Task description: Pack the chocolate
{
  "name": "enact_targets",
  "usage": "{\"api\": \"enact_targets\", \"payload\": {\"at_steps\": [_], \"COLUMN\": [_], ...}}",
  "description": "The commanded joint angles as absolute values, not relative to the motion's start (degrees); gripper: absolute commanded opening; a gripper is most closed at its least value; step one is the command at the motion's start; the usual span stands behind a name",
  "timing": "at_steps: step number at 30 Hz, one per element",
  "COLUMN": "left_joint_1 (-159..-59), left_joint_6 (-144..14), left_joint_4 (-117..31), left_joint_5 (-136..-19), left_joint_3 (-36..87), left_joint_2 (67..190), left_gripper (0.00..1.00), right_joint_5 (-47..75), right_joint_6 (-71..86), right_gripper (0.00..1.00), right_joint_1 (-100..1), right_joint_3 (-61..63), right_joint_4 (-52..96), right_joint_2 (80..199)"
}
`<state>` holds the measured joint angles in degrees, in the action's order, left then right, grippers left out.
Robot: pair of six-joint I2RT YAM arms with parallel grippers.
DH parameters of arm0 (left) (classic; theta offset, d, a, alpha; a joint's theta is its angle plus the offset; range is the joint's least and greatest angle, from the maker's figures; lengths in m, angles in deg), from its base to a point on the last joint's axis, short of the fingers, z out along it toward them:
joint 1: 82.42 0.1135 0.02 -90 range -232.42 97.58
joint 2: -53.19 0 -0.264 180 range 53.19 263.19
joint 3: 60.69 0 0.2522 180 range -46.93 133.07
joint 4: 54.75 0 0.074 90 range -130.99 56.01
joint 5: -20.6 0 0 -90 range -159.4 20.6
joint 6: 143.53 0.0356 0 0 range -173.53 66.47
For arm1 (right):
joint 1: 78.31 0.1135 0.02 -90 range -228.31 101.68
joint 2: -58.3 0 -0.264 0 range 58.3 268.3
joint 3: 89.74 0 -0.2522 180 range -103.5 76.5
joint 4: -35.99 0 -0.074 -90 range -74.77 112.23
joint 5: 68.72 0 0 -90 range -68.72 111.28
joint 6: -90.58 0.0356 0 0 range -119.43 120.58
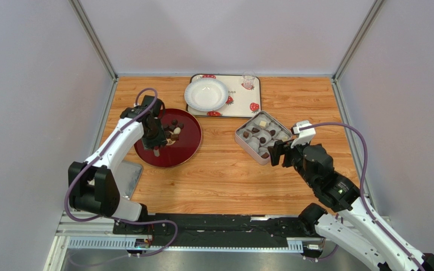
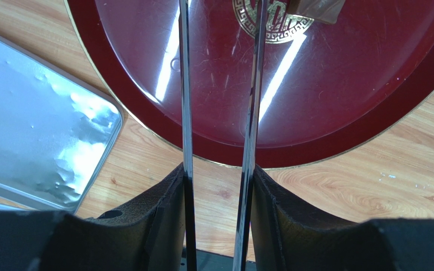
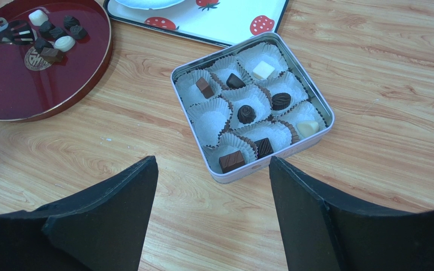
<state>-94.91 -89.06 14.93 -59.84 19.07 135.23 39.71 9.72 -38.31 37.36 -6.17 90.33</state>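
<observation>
chocolate [image 3: 247,113] split: eight pieces sit in paper cups of the square tin [image 3: 315,101] on the wood surface [image 3: 372,51], the rest loose on the red tray [image 3: 10,104]. left gripper [image 1: 156,148] over the tray, fingers narrow with metal tongs [image 2: 186,113] between them. right gripper [image 1: 277,152] just beside the tin, fingers wide, holding nothing.

Even, bright overhead light is seen in all three views, with only soft, short shadows cast on the bench [image 1: 225,169]. In the left wrist view, two long white streaks of glare are reflected across the red plate [image 2: 327,101], and the metal lid [image 2: 38,135] is washed out by reflections. The nearby left tongs are sharp. The black gripper fingers fill the right wrist view's lower corners.
</observation>
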Motion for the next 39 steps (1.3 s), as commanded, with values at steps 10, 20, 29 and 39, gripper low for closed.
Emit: {"api": "enact_targets", "payload": {"at_steps": [10, 20, 29, 39], "left_joint_1": [-93.9, -93.9, -95.7, -106.0], "left_joint_6": [-88.4, -88.9, -86.1, -84.1], "left_joint_4": [12.1, 16.7, 16.9, 16.8], "left_joint_5": [-61.6, -63.2, -68.4, -69.0], "left_joint_3": [20.6, 20.5, 23.9, 32.6], "left_joint_2": [138.4, 132.3, 128.7, 132.2], "left_gripper": [0.43, 0.28, 0.28, 0.28], "right_joint_5": [39.6, 39.3, 39.1, 39.1], "right_joint_6": [9.3, 9.2, 9.2, 9.2], "right_gripper": [0.77, 0.77, 0.77, 0.76], "right_joint_1": [-38.0, -37.9, -37.7, -37.4], "right_joint_3": [37.2, 37.2, 37.1, 37.3], "right_joint_4": [-3.9, -3.6, -3.4, -3.3], "right_joint_2": [89.3, 88.8, 88.1, 87.2]}}
